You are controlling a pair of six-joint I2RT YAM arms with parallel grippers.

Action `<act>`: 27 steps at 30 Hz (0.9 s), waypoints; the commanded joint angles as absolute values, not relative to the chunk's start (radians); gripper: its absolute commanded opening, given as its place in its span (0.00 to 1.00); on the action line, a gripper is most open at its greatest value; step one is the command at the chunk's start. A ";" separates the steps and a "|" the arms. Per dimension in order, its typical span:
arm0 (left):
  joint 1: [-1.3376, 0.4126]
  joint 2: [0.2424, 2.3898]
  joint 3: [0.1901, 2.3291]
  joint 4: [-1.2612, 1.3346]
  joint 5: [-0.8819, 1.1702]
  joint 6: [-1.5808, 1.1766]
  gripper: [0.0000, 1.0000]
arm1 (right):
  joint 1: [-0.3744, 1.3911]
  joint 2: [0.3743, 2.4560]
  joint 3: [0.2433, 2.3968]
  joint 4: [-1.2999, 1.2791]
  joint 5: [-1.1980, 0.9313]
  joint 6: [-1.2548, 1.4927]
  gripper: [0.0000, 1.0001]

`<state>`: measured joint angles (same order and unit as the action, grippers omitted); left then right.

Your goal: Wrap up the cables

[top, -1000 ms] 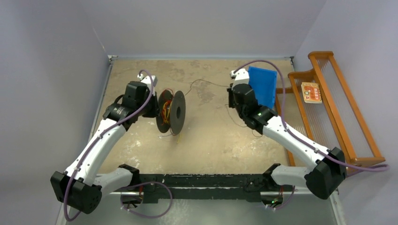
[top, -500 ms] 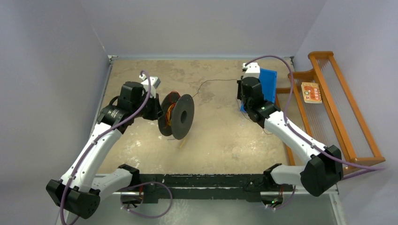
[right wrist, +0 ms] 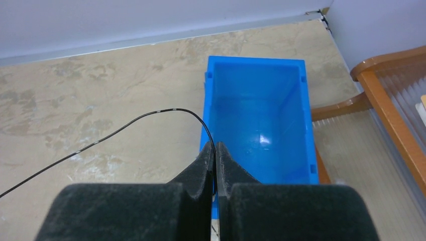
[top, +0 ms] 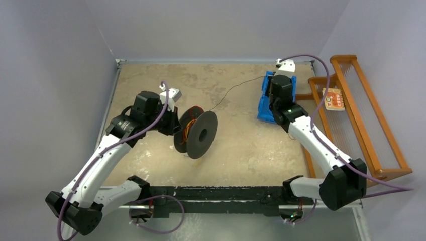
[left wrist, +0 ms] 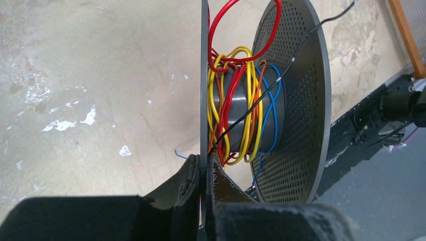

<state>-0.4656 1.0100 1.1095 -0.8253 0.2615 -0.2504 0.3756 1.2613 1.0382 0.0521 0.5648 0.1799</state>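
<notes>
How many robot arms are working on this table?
2. The left arm, left gripper shut on the spool, is at centre-left; the right arm, right gripper shut on the black cable, is by the blue bin at far right. None seems hidden.

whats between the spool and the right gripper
Only the black cable, running from the spool to the right gripper that pinches it. Under it the table is bare. The top view shows the whole stretch.

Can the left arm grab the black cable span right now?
Probably not: the left gripper is shut on the near flange of the spool, so its jaws are taken. The black cable itself runs in the open to the right gripper, pinched above the blue bin.
</notes>
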 commanded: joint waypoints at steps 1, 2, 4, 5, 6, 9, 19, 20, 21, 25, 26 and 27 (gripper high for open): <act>-0.483 0.960 1.147 -0.742 0.340 -0.233 0.00 | 0.344 1.230 0.999 0.118 0.607 0.206 0.00; -0.483 0.956 1.149 -0.739 0.355 -0.233 0.00 | 0.335 1.231 0.996 0.109 0.599 0.217 0.00; -0.483 0.947 1.152 -0.734 0.366 -0.233 0.00 | 0.330 1.232 0.987 0.100 0.580 0.234 0.00; -0.483 0.941 1.155 -0.735 0.377 -0.233 0.00 | 0.329 1.230 0.978 0.102 0.576 0.243 0.00; -0.483 0.938 1.158 -0.732 0.386 -0.234 0.00 | 0.328 1.229 0.976 0.105 0.572 0.251 0.00; -0.483 0.919 1.168 -0.721 0.419 -0.242 0.00 | 0.323 1.229 0.925 0.104 0.565 0.274 0.00; -0.483 0.855 1.236 -0.624 0.413 -0.324 0.00 | 0.316 1.197 0.803 0.143 0.461 0.367 0.00; -0.483 0.851 1.241 -0.610 0.413 -0.338 0.00 | 0.316 1.192 0.792 0.149 0.446 0.373 0.00; -0.483 0.848 1.246 -0.596 0.414 -0.349 0.00 | 0.316 1.188 0.779 0.153 0.434 0.379 0.00; -0.483 0.836 1.262 -0.545 0.433 -0.391 0.00 | 0.316 1.179 0.731 0.159 0.413 0.397 0.00; -0.483 0.834 1.263 -0.533 0.436 -0.398 0.00 | 0.316 1.173 0.718 0.162 0.410 0.403 0.00; -0.484 0.831 1.264 -0.523 0.427 -0.408 0.00 | 0.316 1.167 0.704 0.166 0.403 0.408 0.00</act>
